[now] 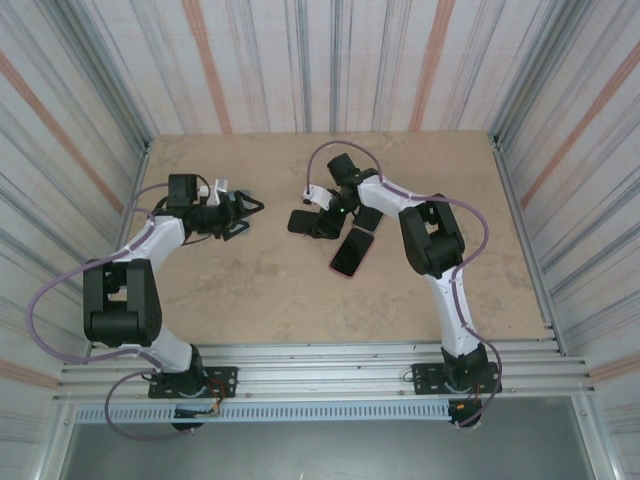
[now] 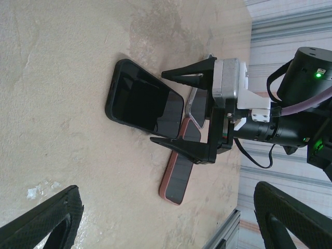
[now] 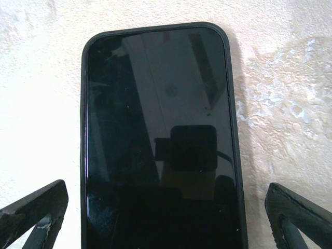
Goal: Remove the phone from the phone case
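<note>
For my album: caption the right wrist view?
Open right claw poised above the black-cased phone lying screen-up on the table.

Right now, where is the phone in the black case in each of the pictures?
Top external: the black-cased phone lies just above the picture's middle, at the right gripper.
Left wrist: it is in the upper middle, lying flat, above and left of the pink-edged phone.
Right wrist: it is in the centre, screen up.
Shared landmark: the open right gripper, with one finger on either side of the phone's end.
</note>
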Tool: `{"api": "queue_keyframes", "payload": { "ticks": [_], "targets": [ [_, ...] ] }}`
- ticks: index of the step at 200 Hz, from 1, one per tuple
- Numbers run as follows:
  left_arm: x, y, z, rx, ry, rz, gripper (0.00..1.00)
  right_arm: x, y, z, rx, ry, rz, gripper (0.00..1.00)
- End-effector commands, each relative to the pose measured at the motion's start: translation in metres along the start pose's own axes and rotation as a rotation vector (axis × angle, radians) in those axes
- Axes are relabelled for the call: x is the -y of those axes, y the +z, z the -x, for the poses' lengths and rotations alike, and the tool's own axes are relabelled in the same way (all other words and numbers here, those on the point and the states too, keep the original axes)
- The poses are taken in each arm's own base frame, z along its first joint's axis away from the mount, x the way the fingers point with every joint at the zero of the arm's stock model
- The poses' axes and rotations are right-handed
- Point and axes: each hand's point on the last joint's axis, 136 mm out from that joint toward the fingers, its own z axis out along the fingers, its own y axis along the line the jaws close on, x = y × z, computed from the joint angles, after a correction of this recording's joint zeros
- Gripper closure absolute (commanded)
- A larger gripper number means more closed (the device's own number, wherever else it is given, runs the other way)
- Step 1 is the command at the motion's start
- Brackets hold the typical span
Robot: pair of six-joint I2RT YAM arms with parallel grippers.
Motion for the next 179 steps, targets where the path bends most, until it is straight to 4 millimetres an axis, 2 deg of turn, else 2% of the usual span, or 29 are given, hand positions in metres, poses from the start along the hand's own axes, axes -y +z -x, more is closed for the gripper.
{"api": "queue_keyframes", "payload": {
  "ticks": [1,68,148,179],
  "targets": [
    [-0.004,-0.002,-0.006,-0.021,0.0,-0.005,0.11,-0.009,0.021,-0.022,-0.112,-0.017,0.007,0.01],
    [-0.009,-0.002,-0.011,-0.032,-0.001,0.009,0.11,-0.011,0.025,-0.03,-0.192,-0.028,-0.024,0.05],
    [-0.013,0.0,-0.014,-0.04,0.0,0.013,0.11,-0.014,0.019,-0.039,-0.249,0.022,-0.034,0.07],
    [-0.012,0.0,-0.014,-0.04,0.004,0.01,0.11,-0.015,0.018,-0.04,-0.26,0.026,-0.033,0.16]
  ]
}}
